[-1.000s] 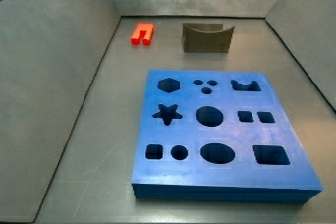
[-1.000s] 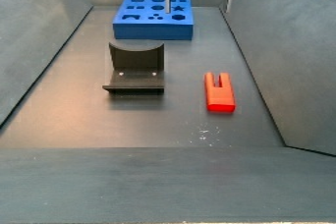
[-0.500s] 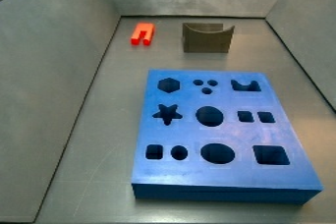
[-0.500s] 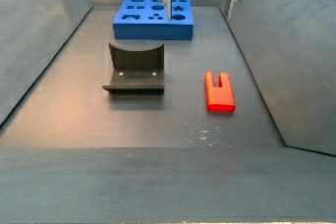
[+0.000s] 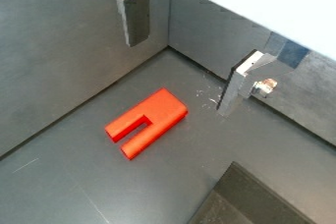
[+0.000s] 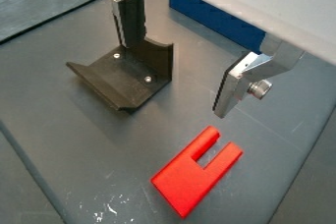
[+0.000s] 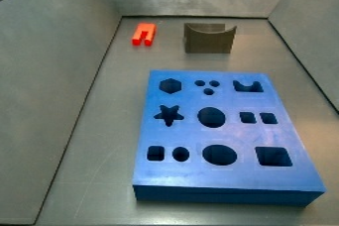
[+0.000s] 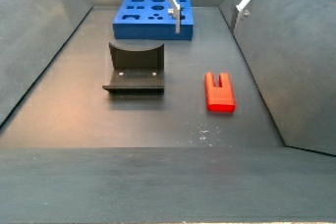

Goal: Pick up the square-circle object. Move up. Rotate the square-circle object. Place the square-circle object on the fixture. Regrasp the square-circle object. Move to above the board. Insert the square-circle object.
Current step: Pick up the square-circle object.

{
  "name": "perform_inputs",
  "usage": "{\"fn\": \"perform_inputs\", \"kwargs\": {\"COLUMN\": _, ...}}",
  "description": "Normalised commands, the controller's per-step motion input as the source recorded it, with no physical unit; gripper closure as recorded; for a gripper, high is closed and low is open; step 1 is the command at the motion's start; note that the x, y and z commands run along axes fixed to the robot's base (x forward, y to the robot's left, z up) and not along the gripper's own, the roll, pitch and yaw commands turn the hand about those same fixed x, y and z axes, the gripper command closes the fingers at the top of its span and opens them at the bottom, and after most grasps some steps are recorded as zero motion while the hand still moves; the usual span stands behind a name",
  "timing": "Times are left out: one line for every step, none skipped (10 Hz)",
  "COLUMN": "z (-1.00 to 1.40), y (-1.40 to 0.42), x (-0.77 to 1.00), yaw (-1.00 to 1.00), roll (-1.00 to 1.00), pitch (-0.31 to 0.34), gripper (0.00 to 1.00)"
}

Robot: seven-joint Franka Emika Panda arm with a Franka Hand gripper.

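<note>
The square-circle object, a small bright red oblong plastic block with two short prongs at one end, is seen lying flat on the dark grey floor, untouched. In a side view it lies near the right-hand wall, beside and apart from the fixture, a dark olive-brown block with a curved notch in its top, set on its dark base plate. In a side view from the opposite end the red piece is found near the far wall, to the left of the fixture, with a clear strip of floor between them. In a wrist view the pronged block is shown apart from the fixture, its slotted end turned away from the camera's near edge.

The gripper is held above the floor with its flat silver fingers spread wide (nothing is gripped between the dark pads), and the red piece is seen below the gap, not touched by either plate. In a side view the gripper is seen hanging high over the far half of the bin, under a pale body.

The board, a large flat blue slab with hexagon, star, circle and square cut-outs, is laid on the floor well apart from the red block; in a side view it lies beyond the fixture.
</note>
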Motion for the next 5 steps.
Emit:
{"fn": "perform_inputs", "kwargs": {"z": -0.21, "y": 0.09, "x": -0.03, "yaw": -0.17, "roll": -0.10, "pitch": -0.150, "gripper": 0.00}}
{"fn": "perform_inputs", "kwargs": {"z": -0.27, "y": 0.20, "x": 0.00, "yaw": -0.04, "roll": -0.06, "pitch": -0.101, "gripper": 0.00}}
{"fn": "perform_inputs", "kwargs": {"z": -0.29, "y": 0.16, "x": -0.06, "yaw": 0.00, "roll": -0.03, "pitch": -0.090, "gripper": 0.00}}
{"fn": "perform_inputs", "kwargs": {"z": -0.32, "y": 0.19, "x": -0.11, "yaw": 0.01, "roll": -0.01, "pitch": -0.090, "gripper": 0.00}}
{"fn": "perform_inputs", "kwargs": {"z": -0.31, "y": 0.18, "x": -0.14, "yaw": 0.00, "roll": 0.00, "pitch": -0.097, "gripper": 0.00}}
